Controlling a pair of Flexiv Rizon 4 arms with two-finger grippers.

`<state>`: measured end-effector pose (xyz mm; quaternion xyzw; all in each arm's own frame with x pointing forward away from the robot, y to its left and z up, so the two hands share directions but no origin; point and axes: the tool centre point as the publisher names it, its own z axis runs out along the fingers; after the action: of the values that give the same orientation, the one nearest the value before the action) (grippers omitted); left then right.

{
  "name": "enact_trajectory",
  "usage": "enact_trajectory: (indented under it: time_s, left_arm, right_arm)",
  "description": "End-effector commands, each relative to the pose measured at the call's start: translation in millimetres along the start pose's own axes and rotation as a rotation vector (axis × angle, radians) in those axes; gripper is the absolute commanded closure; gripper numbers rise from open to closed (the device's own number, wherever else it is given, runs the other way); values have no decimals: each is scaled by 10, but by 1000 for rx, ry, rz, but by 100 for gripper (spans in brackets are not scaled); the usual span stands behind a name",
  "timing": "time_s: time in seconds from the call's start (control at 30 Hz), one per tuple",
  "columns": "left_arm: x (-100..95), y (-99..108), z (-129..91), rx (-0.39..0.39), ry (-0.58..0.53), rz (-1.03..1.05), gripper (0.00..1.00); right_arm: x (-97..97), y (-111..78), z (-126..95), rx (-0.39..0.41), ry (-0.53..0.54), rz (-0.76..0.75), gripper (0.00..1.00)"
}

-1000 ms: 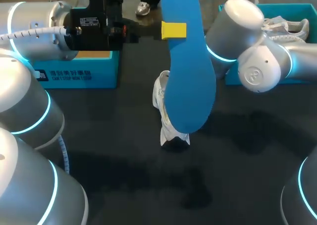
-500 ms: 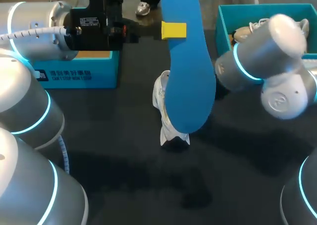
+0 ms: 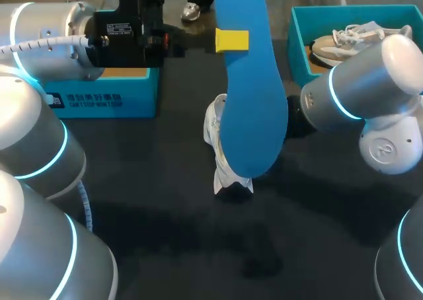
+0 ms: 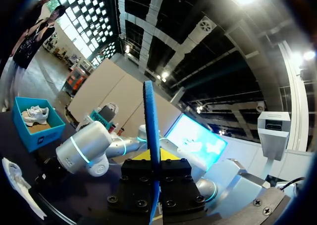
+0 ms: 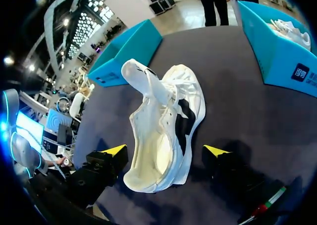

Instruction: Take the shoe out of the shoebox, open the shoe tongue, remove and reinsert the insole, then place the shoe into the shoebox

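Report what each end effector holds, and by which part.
Left end effector: the blue insole, pinched across its flat faces at the narrower part. Right end effector: nothing; it is open, astride the white shoe.

Over on the left, the silver left arm with glowing cyan rings (image 3: 46, 42) stacks its thick joints along the near-left edge. Its last segment runs level across the far side, ending in a black wrist block (image 3: 135, 22) that points right. Its yellow-tipped left gripper (image 3: 233, 40) is clamped from both sides on a long blue foam insole (image 3: 254, 115), which stands up from the fingers above the middle of the table. The matching silver right arm (image 3: 360, 95) comes in from the right and slopes down toward the centre, its right gripper (image 5: 166, 150) low over the table with the two yellow fingertips (image 5: 115, 149) wide apart.
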<state>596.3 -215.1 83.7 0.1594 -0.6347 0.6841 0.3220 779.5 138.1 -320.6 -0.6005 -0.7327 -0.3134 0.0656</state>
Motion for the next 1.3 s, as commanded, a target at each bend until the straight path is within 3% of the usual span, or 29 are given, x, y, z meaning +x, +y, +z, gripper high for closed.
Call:
enact_trajectory:
  time_s: [0.03,0.47,0.57,1.0,1.17,1.3]
  left_arm:
    - [0,14,4,1,-1,0,100]
    - [0,14,4,1,-1,0,100]
    - [0,14,4,1,-1,0,100]
    - [0,14,4,1,-1,0,100]
    - [0,14,4,1,-1,0,100]
    - [0,14,4,1,-1,0,100]
  right_arm:
    - [13,65,-32,-1,22,16,0]
    - [38,198,-229,276,79,117,0]
    - [73,231,-303,285,112,141,0]
    - [283,469,-681,147,326,290,0]
    - [319,607,-832,38,422,399,0]
    - [320,661,-918,20,499,424,0]
